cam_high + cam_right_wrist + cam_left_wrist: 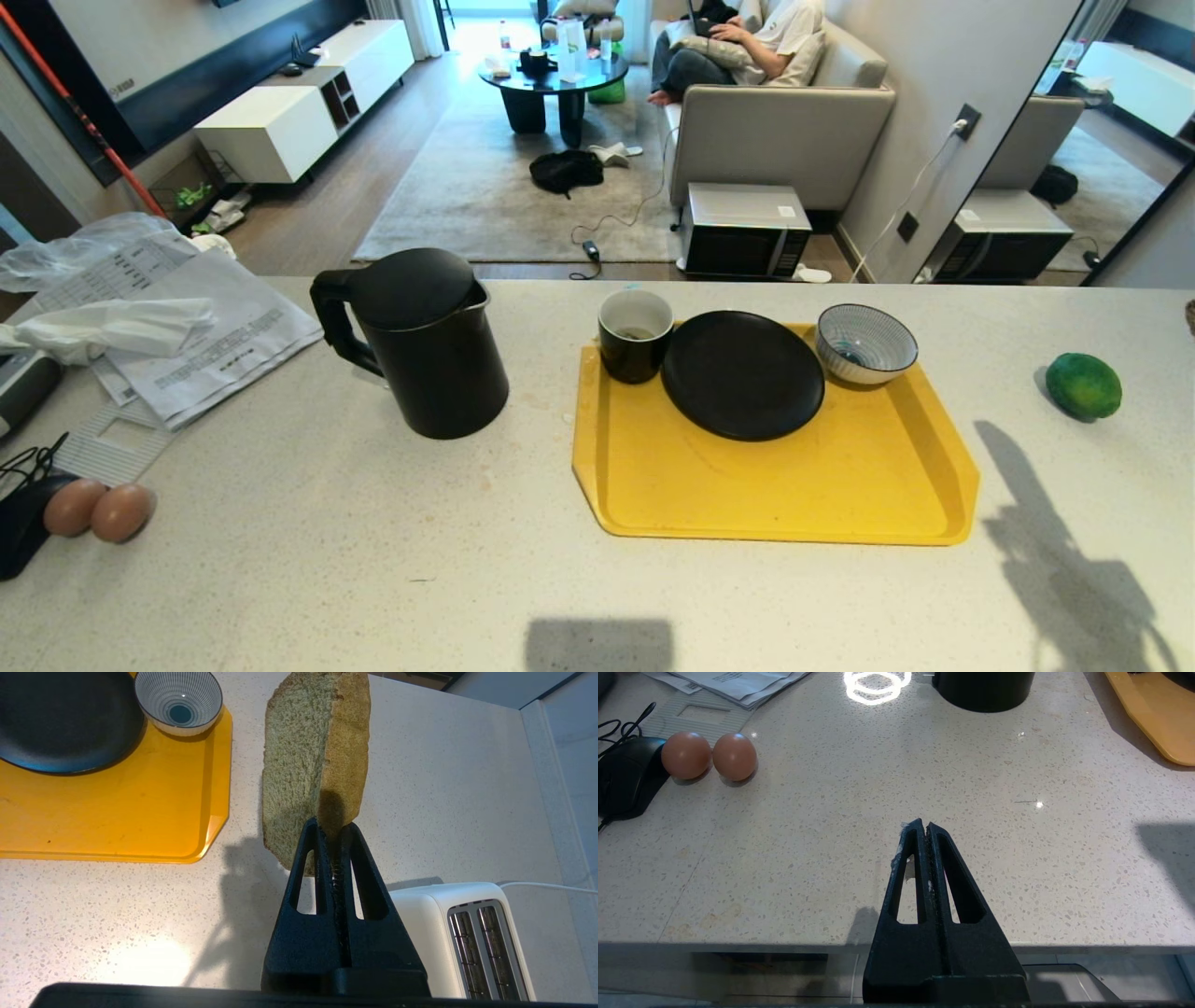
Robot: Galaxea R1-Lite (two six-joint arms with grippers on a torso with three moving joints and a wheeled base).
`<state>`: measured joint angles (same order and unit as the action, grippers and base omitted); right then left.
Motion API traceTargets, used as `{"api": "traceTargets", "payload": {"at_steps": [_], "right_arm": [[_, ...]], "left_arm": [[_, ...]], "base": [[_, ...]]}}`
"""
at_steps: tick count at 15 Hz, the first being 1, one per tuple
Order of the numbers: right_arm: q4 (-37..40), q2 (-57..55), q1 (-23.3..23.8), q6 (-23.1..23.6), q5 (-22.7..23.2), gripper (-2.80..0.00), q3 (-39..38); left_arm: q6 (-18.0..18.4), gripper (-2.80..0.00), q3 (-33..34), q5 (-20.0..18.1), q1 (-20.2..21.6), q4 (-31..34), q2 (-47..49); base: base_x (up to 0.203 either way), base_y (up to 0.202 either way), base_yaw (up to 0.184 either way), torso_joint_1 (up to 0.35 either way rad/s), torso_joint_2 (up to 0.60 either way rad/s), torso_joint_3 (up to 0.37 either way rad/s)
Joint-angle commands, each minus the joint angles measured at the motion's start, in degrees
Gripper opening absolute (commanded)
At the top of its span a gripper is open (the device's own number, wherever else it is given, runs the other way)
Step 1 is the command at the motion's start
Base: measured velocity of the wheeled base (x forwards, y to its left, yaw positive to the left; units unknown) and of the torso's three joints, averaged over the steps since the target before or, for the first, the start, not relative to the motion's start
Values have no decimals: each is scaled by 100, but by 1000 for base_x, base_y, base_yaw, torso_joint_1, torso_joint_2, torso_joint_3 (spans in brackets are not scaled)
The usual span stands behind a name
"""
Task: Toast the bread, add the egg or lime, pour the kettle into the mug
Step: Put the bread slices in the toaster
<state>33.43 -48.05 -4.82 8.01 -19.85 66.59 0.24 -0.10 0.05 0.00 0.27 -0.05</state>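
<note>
- Bread [313,760]: held aloft by its crust edge in the right pincer [331,828], jaws clamped tight on it; it hangs over bare tabletop [444,788], between the yellow tray [117,816] and the white toaster [467,933].
- Toaster slots [486,942]: both appear vacant and lie to one side of the slice, not under it.
- Advice: carry the slice over one slot, turn it so its broad faces run along the slot, then lower it straight down before letting go.
- Risk: the narrow edge grip may let the slice swing or tear.
- Left pincer [925,828]: jaws together, holding nothing, idle over the near tabletop edge.
- Lime [1083,385]: untouched, farther out beside the tray.
</note>
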Motion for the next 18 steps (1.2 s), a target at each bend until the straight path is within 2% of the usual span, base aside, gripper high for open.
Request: {"api": "traceTargets", "payload": {"at_steps": [1,11,18], "right_arm": [[15,-11,-2,7,-6,-280,-20],[15,-29,-2,-2,-10,-280,-85],[11,112,-11,63,46,-280,-381]], "left_arm": [[2,-280,1,4,0,0,5],[2,-280,1,0,0,0,5],[2,-280,1,4,0,0,5]], "base": [[0,0,0,0,0,0],[1,1,-7,0,0,0],[2,10,-181,2,3,3]]}}
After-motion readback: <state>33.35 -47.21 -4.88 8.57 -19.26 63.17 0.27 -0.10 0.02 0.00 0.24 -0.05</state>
